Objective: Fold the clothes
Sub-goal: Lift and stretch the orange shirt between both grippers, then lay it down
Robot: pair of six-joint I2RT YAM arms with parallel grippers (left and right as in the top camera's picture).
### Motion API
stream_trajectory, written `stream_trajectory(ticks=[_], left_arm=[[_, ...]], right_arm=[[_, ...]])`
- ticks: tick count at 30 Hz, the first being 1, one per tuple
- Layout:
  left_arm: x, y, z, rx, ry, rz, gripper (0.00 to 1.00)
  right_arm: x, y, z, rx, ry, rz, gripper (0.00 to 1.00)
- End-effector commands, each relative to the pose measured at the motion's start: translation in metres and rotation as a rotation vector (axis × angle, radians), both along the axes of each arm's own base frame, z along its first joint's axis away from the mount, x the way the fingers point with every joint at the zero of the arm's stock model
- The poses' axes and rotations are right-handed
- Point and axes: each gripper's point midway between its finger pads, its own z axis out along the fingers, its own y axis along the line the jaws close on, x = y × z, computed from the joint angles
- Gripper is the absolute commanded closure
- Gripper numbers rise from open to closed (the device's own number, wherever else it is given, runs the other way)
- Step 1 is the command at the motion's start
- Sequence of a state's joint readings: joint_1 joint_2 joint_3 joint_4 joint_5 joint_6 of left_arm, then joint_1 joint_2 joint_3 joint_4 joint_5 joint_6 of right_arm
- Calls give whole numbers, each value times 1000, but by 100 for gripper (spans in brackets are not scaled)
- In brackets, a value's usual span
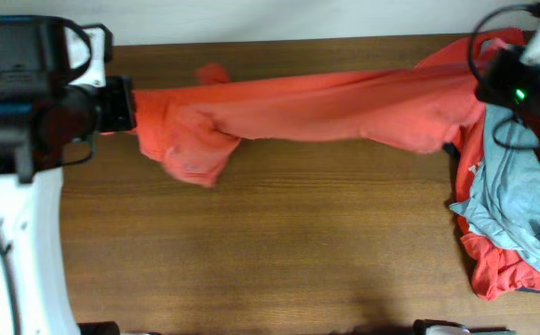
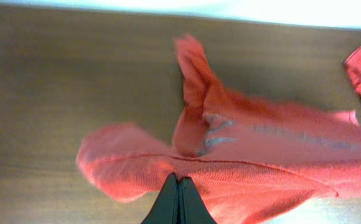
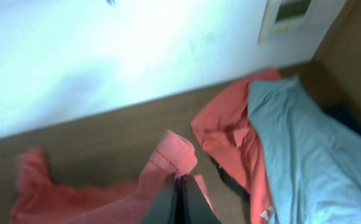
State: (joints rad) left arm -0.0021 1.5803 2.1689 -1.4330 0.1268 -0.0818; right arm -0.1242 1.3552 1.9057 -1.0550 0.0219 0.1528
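You're looking at a soft, matt knit-cloth orange-red T-shirt [image 1: 326,107], a smoother cloth grey-blue T-shirt [image 1: 517,191], and a matt, grained wooden table [image 1: 279,251].

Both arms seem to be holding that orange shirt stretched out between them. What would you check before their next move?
1. The left gripper is shut on the orange-red T-shirt: ok.
2. The right gripper is shut on the same shirt: ok.
3. Shirt spread flat: not ok, bunched near the left gripper.
4. Shirt clear of the grey-blue T-shirt pile: cannot tell, they overlap seen from overhead.
5. Bare table in front for laying it down: ok.
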Motion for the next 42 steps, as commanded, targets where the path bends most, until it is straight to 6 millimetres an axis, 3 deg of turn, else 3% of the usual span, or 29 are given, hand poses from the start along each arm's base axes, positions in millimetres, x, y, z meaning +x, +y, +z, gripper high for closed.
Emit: stream_trajectory(ticks=[1, 5, 8, 9, 10, 13, 16, 18, 20, 22, 24, 26, 28, 29, 32, 35, 42], left_arm=[[-21, 13, 51, 47, -154, 29, 100], [-23, 13, 73, 47, -239, 31, 100], [-1, 14, 63, 47, -224, 30, 100], [17, 14, 54, 47, -209, 30, 100], [46, 14, 33, 47, -167, 28, 100], [98, 15, -3, 49, -128, 25, 100], [155, 16, -31, 69, -168, 8, 100], [181, 17, -38, 104, -217, -22, 100], [197, 23, -23, 166, -304, -22, 100], [195, 29, 1, 190, -362, -2, 100], [182, 34, 42, 219, -435, 9, 100], [168, 39, 64, 226, -458, 19, 100], [141, 44, 75, 226, -419, 25, 100], [129, 43, 69, 222, -371, 18, 100], [93, 30, 18, 176, -120, -39, 100], [57, 7, -51, 71, 205, -135, 100], [35, 0, -154, 10, 565, -165, 100]], right_arm=[[-32, -17, 30, -62, -79, -83, 96], [-34, -20, 34, -78, -93, -97, 96], [-4, -24, 6, -70, -6, -94, 96], [13, -26, -11, -65, 42, -92, 96], [50, -32, -51, -73, 143, -77, 96], [98, -38, -101, -78, 225, -63, 96], [138, -44, -131, -76, 227, -62, 96], [147, -45, -134, -73, 212, -67, 96], [147, -55, -102, -84, 139, -115, 96], [140, -64, -63, -109, 68, -156, 96], [127, -68, -24, -124, 11, -179, 96], [114, -69, -3, -128, -5, -187, 96], [95, -73, 4, -145, 32, -225, 96], [89, -75, -1, -152, 63, -237, 96], [69, -73, -41, -148, 249, -230, 96], [49, -77, -102, -162, 508, -238, 96], [27, -91, -172, -237, 762, -284, 96]])
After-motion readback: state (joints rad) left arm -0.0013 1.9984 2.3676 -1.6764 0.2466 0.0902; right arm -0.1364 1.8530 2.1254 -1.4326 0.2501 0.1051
